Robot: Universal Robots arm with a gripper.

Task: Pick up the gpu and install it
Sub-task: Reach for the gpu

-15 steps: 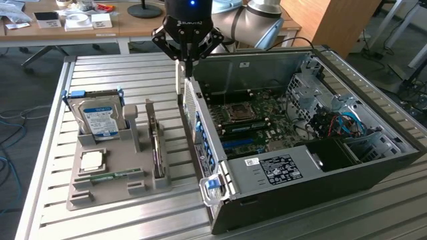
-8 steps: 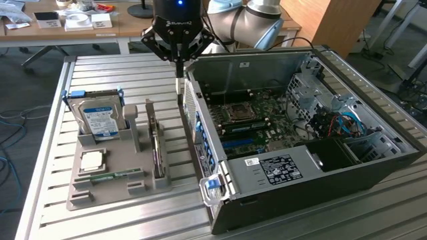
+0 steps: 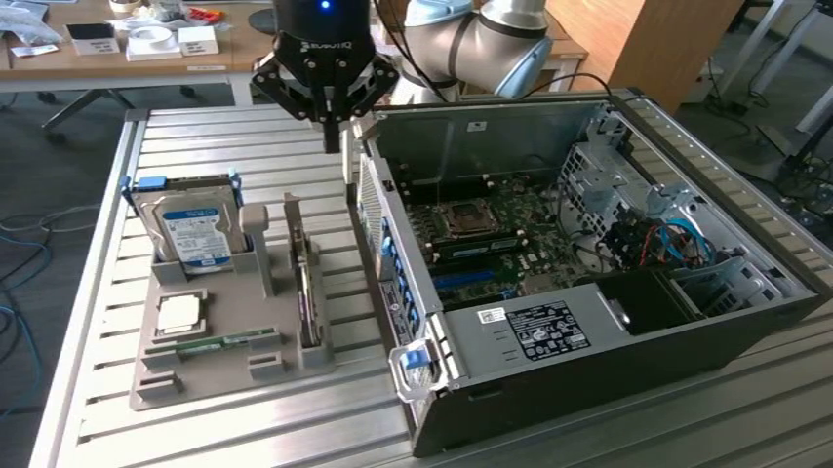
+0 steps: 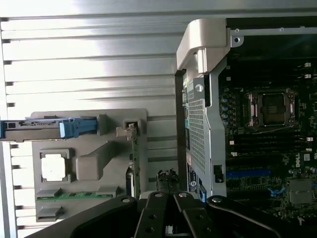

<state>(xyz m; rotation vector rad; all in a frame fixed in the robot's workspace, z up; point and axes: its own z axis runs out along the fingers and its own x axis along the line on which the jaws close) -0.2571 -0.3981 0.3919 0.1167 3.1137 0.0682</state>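
The gpu stands on its long edge in a slot of the grey holder, thin and upright, with its metal bracket toward the far end. From the wrist view it appears edge-on as a narrow green strip. My gripper hangs above the slatted table beyond the holder's far end, close to the computer case's rear corner. Its fingers are shut together with nothing between them. It is apart from the gpu.
The open computer case lies on the exterior view's right, motherboard exposed. The holder also carries a hard drive, a processor chip and a memory stick. A desk with small boxes stands behind the table.
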